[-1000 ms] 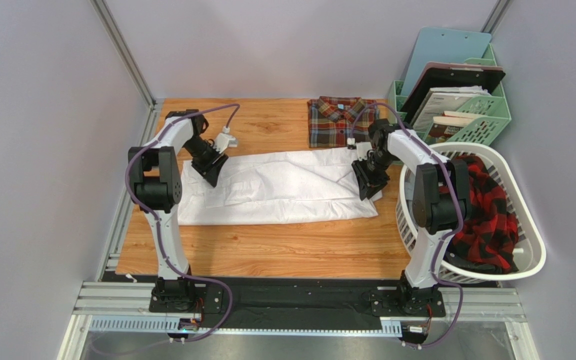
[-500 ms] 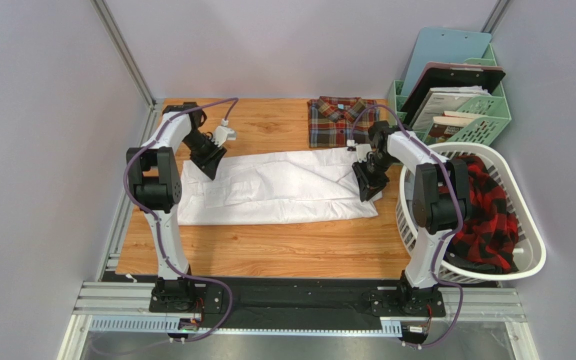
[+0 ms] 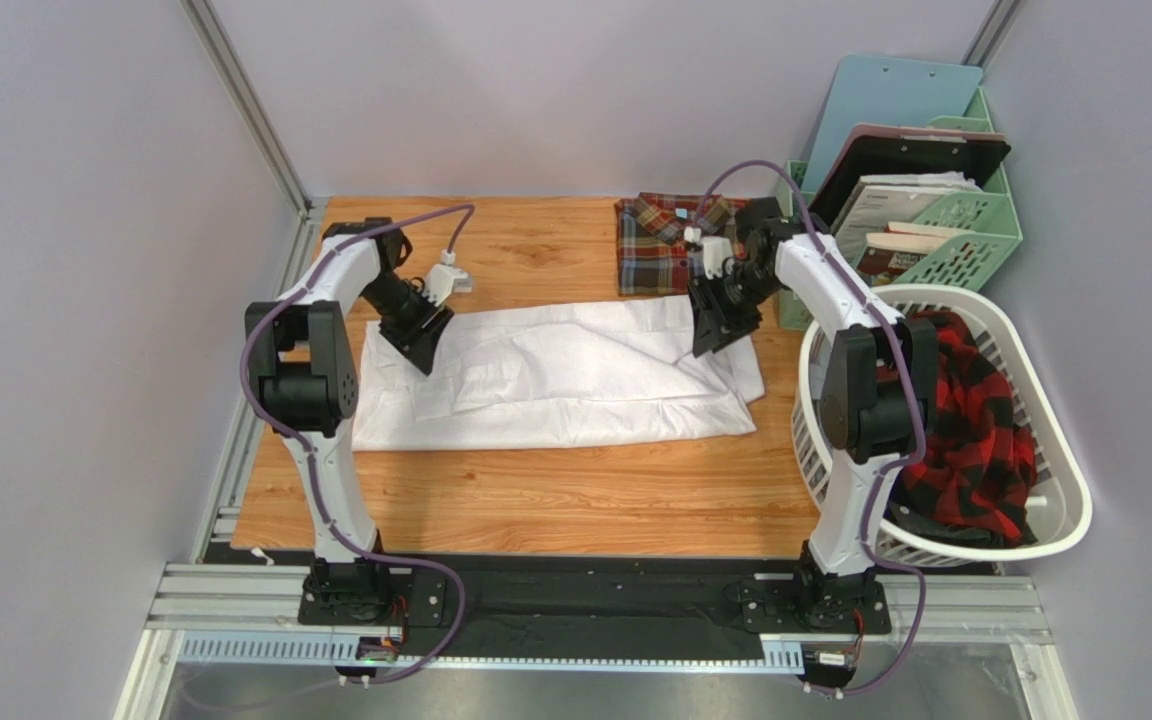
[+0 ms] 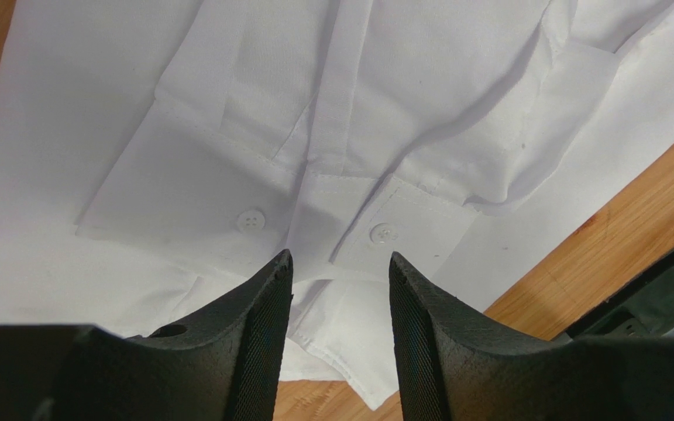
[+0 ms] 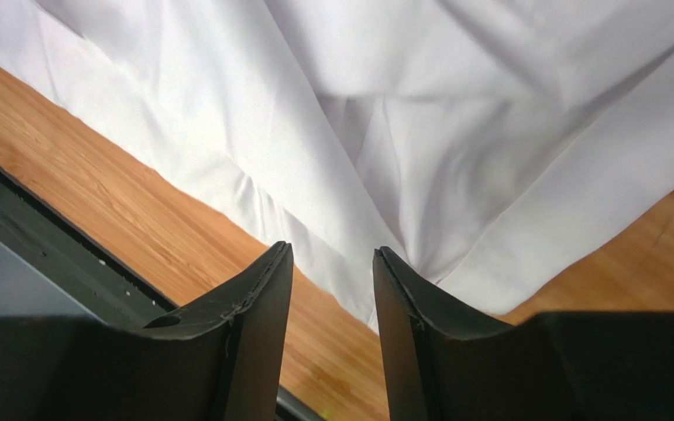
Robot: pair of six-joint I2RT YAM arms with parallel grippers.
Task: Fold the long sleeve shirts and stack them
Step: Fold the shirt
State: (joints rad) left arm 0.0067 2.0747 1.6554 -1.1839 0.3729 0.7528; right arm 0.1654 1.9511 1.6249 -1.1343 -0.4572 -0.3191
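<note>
Wooden counter [image 3: 537,510] is carrying the white shirt [image 3: 567,383], its long axis running left to right between our arms, with the plaid shirt [image 3: 654,255] lying folded behind it. We are hovering our left end effector [image 4: 339,259] over its left end and our right end effector [image 5: 332,250] over its right end, both half-parted and gripping nothing.

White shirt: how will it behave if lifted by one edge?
Likely floppy: the white shirt lies in soft creases, so a lifted edge would probably sag. Probably light, since the cloth looks thin. Its buttoned cuff looks doubled and stitched, so maybe slightly stiffer.
</note>
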